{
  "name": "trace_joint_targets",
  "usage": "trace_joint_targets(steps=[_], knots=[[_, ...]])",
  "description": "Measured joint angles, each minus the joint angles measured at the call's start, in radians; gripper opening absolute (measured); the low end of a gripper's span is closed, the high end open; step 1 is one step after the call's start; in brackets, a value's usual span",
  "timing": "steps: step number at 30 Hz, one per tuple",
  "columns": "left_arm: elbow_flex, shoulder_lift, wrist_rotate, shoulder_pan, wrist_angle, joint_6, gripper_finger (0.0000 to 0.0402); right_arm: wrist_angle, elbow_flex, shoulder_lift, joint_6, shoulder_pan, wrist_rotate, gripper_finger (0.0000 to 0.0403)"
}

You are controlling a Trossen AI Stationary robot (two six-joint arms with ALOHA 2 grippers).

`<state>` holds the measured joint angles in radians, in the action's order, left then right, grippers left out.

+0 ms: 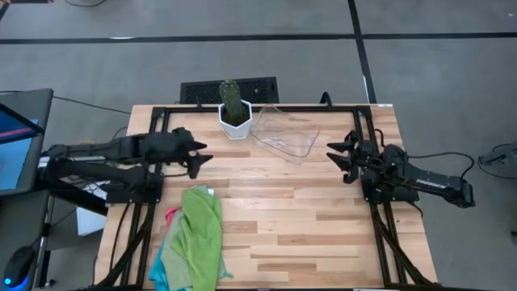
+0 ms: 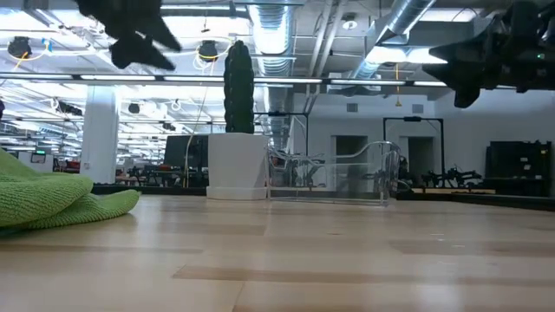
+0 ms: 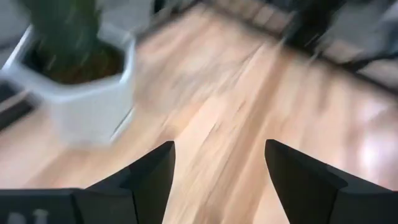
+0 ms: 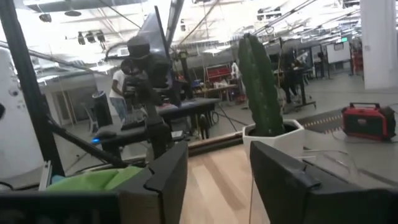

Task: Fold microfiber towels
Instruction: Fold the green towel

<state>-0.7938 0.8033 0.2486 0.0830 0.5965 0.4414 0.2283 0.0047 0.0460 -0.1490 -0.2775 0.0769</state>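
The table (image 1: 307, 234) is made of pale wooden planks with a dark frame around it, and behind it is a large workshop hall with pipes and lamps on the ceiling. Far back, my right wrist view shows a person standing at a bench.

My two claws are both up in the air, not touching anything. My left gripper (image 1: 199, 158) hangs over the far left part of the table, near the white pot with the cactus (image 1: 234, 113); its fingers stand wide apart and there is nothing between them. My right gripper (image 1: 341, 159) hangs at the right side, just beside the clear plastic tray (image 1: 287, 133), also parted and empty.

The microfiber towels (image 1: 194, 242) lie in one loose heap at the near left edge — a light green one on top, with pink and turquoise showing under it at the left side. None is folded yet, so I judge the task is at its beginning.

To do this step well, I think I should take only the top green towel, by one corner, and pull it to the bare middle of the table before I fold. The cloth is soft and will sag, so both claws should hold neighbouring corners and lay it flat first — otherwise the fold will be crooked.
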Motion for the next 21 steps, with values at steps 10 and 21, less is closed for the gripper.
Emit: trace_joint_targets(steps=[10,21], knots=[[-0.083,0.203,-0.016,-0.022,0.270,0.149,0.0243,-0.017,0.000,0.000,0.000,0.000,0.000,0.0213],[-0.011,0.192,-0.020,-0.123,0.387,0.373,0.0242,-0.058,0.000,0.000,0.001,0.000,0.001,0.0209]])
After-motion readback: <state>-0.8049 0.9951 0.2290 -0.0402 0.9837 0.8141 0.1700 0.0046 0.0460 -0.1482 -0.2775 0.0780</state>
